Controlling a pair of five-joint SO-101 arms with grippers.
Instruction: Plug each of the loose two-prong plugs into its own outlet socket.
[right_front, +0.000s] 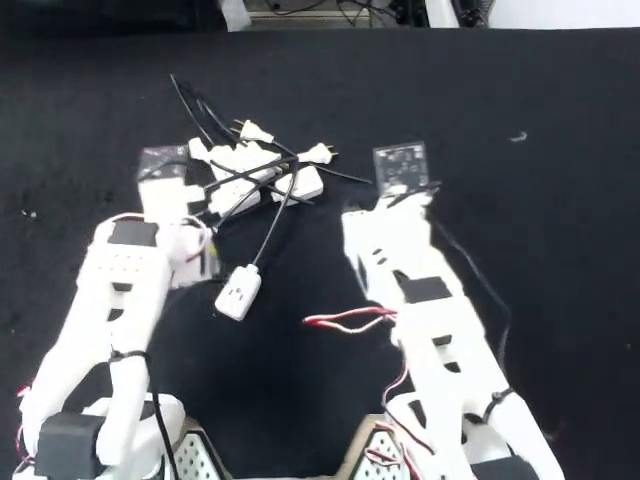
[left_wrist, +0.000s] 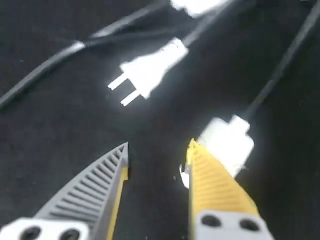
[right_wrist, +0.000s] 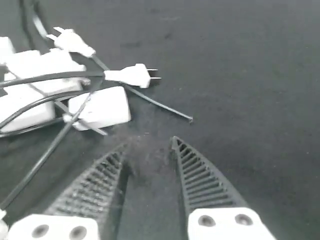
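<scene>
Several white outlet sockets (right_front: 245, 165) lie tangled with black cords at the table's middle back. One two-prong plug (right_front: 320, 153) lies at the heap's right edge and another plug (right_front: 250, 130) behind it. A lone socket (right_front: 238, 292) rests nearer the front on its cord. My left gripper (left_wrist: 157, 150) is open just above the cloth. A loose plug (left_wrist: 150, 70) lies ahead of it, and a white socket (left_wrist: 230, 142) sits against its yellow finger (left_wrist: 210, 185). My right gripper (right_wrist: 150, 145) is open and holds nothing, short of a plug (right_wrist: 130, 75) and a socket block (right_wrist: 100, 107).
Black cloth (right_front: 540, 200) covers the table, with bare room to the right of the right arm (right_front: 420, 290) and left of the left arm (right_front: 115, 290). Black cords (right_front: 200, 105) trail toward the back. A red and white wire (right_front: 345, 318) loops between the arms.
</scene>
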